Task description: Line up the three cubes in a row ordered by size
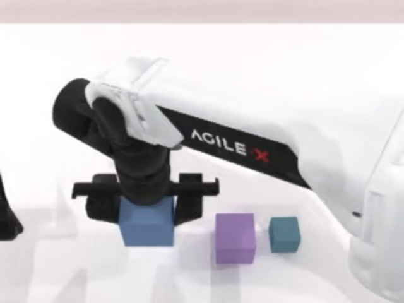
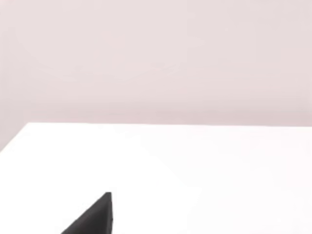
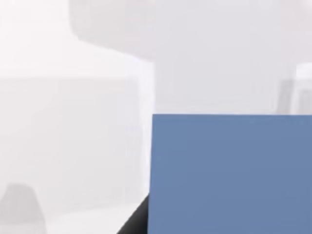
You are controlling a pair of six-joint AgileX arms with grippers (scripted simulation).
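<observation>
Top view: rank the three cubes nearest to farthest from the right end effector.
1. Blue cube, at the left end of the row, between the fingers of the right end effector.
2. Purple cube, in the middle.
3. Teal cube, at the right end of the row, farthest.

White arm point(image 1: 328, 145) shell with a black stripe bearing white "AGILE" lettering and a red X; black joints, black two-finger gripper point(image 1: 146, 199).
</observation>
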